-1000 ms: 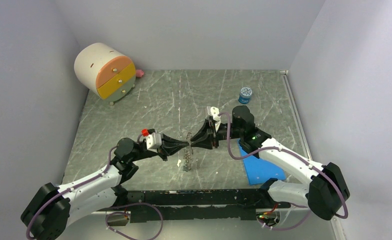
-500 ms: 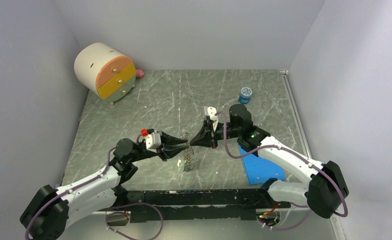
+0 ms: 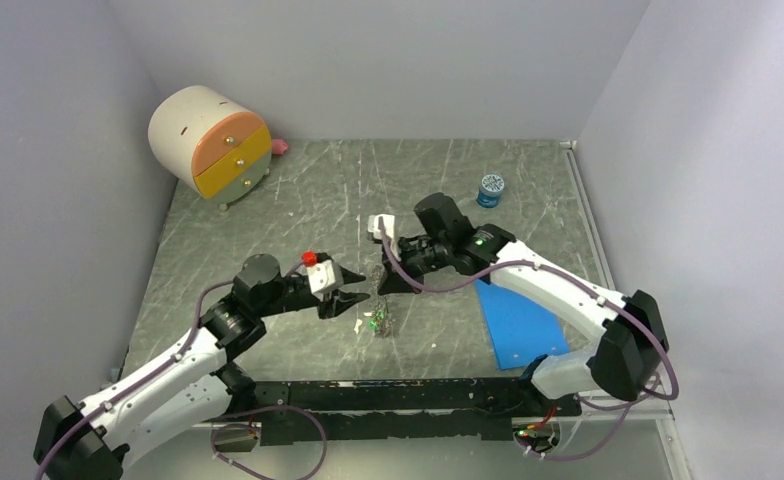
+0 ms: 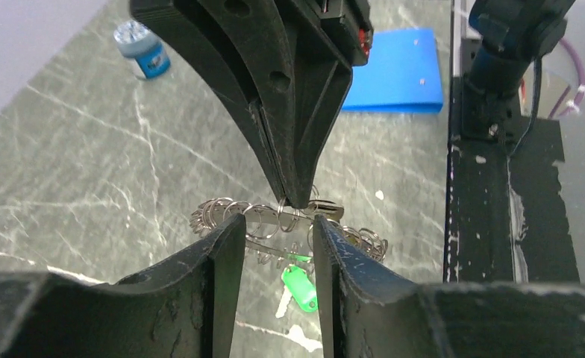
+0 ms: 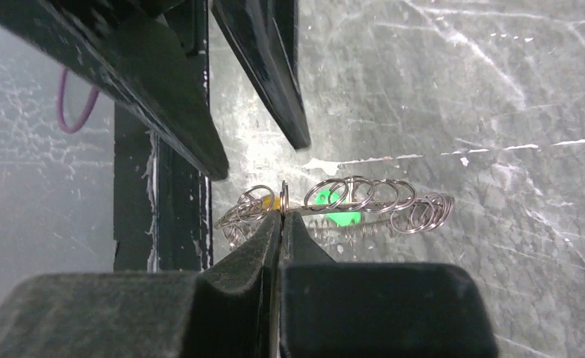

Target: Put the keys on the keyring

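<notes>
Two arms reach in from the near edge of the grey marbled counter (image 3: 298, 200), their bases on a black rail (image 3: 398, 395) at 6 o'clock, and they meet tip to tip about the middle of the surface.

Coming in from 8 o'clock, the left claw (image 3: 365, 285) stands partly open with nothing between its fingers (image 4: 219, 257). Its own camera shows the wire running across the gap just past the tips. The right wrist view shows those tips a little apart from the wire, though I can't say for sure they aren't touching.

Coming in from 2 o'clock, the right claw (image 3: 382, 288) is pinched fully shut on the keyring (image 5: 364, 195), gripping the thin wire partway along the hoop. The looped, silvery ring lies roughly level, stretching away to both sides of the pinch. A green key (image 4: 298, 285) dangles under it, and there's a speck of yellow (image 5: 271, 201) right by the pinch. Whether the lowest key touches the counter, I can't tell.

Near the ring at 4 o'clock, a flat blue sheet (image 3: 523, 325) lies under the right forearm. Farther back at 1 o'clock stands a small blue jar (image 3: 490, 189), well apart from the claws. At 10 o'clock, in the far corner, a round cream chest (image 3: 211, 145) with peach and yellow drawers sits tilted, with something small and pink (image 3: 280, 147) just beside it.
</notes>
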You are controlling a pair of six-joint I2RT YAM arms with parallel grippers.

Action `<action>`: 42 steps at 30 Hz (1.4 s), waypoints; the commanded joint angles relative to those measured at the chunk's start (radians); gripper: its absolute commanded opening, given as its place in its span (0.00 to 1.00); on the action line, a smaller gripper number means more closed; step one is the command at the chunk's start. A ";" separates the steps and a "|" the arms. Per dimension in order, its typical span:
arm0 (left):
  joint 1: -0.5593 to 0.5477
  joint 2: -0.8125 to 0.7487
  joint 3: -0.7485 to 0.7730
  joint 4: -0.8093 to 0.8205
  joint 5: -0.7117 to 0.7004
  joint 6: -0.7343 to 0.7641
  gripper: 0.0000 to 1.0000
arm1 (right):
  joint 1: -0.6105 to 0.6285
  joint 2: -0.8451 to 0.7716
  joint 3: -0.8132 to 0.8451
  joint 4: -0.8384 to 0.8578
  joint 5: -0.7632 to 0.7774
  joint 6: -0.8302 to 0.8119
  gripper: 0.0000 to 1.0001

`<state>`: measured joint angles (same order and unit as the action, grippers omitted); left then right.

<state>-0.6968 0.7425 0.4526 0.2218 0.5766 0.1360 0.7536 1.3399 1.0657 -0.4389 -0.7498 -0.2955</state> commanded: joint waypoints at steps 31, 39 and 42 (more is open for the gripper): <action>-0.037 0.232 0.104 -0.098 0.111 0.179 0.04 | 0.136 0.139 0.244 -0.265 0.174 -0.116 0.00; -0.038 0.207 0.087 -0.069 0.095 0.141 0.03 | 0.134 0.105 0.206 -0.181 0.220 -0.074 0.20; -0.037 0.183 0.048 0.015 0.075 0.075 0.02 | 0.122 0.052 0.155 -0.103 0.233 -0.039 0.36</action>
<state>-0.7265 0.9646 0.5259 0.1089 0.6518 0.2775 0.8761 1.4696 1.2568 -0.6914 -0.5415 -0.3801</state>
